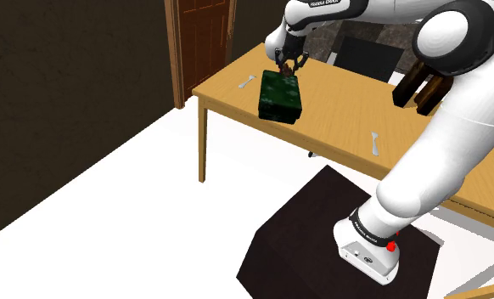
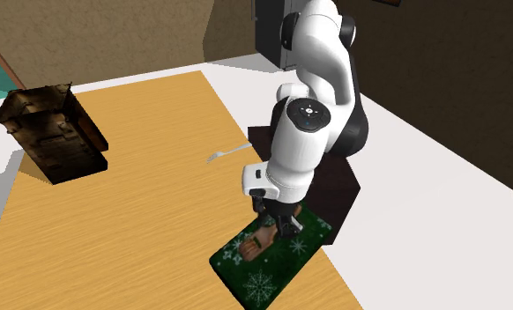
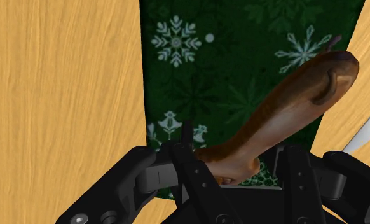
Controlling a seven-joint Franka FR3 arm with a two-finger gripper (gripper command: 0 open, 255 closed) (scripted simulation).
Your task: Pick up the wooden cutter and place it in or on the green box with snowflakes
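Note:
The green box with white snowflakes (image 1: 279,95) (image 2: 268,264) (image 3: 196,83) sits at the table's edge. The brown wooden cutter (image 3: 292,102) (image 2: 262,239) lies slanted on the box's top. My gripper (image 1: 288,61) (image 2: 277,225) (image 3: 234,159) hangs just above the box, over the cutter's near end. Its fingers stand apart on either side of that end, with small gaps between them and the wood, so the gripper is open and holds nothing.
On the wooden table (image 1: 347,110) lie a white fork (image 1: 247,82) and another white utensil (image 1: 374,143) (image 2: 228,154). A dark brown holder (image 1: 419,85) (image 2: 52,132) stands further back. The black stand (image 1: 322,246) is beside the table, and a door (image 1: 203,42) is behind it.

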